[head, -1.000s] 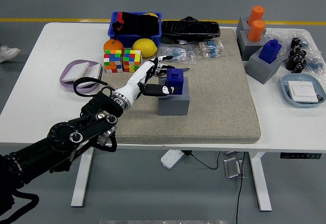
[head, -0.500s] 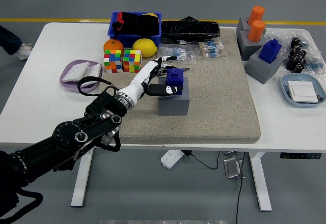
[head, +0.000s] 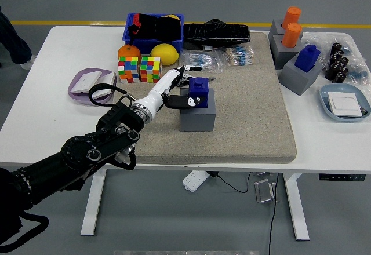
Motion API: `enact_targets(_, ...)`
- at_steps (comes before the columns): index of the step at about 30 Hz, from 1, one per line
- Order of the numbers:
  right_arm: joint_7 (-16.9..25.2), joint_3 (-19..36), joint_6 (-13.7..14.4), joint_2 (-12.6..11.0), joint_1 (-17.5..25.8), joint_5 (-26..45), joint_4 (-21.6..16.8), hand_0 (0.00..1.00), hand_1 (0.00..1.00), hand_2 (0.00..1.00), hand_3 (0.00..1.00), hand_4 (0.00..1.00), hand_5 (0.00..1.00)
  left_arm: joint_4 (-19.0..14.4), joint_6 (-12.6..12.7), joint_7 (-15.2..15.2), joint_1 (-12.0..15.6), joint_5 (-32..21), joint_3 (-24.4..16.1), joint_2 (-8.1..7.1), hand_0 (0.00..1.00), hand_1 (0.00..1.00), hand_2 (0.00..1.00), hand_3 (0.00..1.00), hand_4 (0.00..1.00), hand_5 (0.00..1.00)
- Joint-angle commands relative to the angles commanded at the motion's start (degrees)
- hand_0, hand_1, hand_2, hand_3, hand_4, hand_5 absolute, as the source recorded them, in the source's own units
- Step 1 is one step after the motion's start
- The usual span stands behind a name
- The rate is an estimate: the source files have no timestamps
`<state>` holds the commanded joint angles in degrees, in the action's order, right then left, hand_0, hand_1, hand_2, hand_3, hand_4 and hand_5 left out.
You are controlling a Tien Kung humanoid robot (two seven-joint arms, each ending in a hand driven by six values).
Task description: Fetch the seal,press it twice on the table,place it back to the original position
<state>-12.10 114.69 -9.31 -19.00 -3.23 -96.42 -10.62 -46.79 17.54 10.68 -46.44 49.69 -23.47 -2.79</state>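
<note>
Blue seal (head: 200, 91) on grey block (head: 197, 113) is gripped by left hand (head: 175, 87), mid beige mat (head: 249, 104), white table (head: 40, 104), grey floor.

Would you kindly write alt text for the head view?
The left robot hand closes its fingers around a blue seal sitting in a grey block on a beige mat, with cubes, fruit and bins behind.

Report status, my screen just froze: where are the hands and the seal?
Left robot hand closing around blue seal, fingers either side. Seal seated in grey holder on mat. Right arm out of view. Nothing blocking.
</note>
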Motion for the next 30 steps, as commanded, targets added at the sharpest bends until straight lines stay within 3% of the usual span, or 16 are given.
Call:
enact_targets(4, 0.01, -0.10, -0.01, 0.03, -0.02, 0.07, 0.00, 0.870, 0.731, 0.712, 0.724, 0.834, 0.508, 0.02, 0.43, -0.19, -0.10, 0.69, -0.06, 0.07, 0.792, 0.615, 0.583, 0.815, 0.711, 0.002)
enact_targets(5, 0.01, -0.17, -0.02, 0.04, -0.02, 0.12, -0.01, 0.870, 0.731, 0.712, 0.724, 0.834, 0.506, 0.03, 0.53, -0.15, -0.09, 0.75, -0.07, 0.10, 0.752, 0.559, 0.529, 0.794, 0.658, 0.002)
enact_targets(18, 0.05, 0.02, 0.03, 0.07, 0.08, 0.16, 0.00, 0.869, 0.731, 0.713, 0.724, 0.835, 0.508, -0.83, 1.23, 1.22, 0.29, 0.55, -0.74, 0.04, 0.726, 0.539, 0.510, 0.786, 0.657, 0.002)
enact_targets(30, 0.07, -0.18, 0.02, 0.12, 0.27, 0.47, -0.02, 0.870, 0.732, 0.713, 0.725, 0.836, 0.508, -2.02, 2.46, 4.81, 1.57, -0.05, -4.55, -0.31, 0.741, 0.545, 0.511, 0.787, 0.654, 0.002)
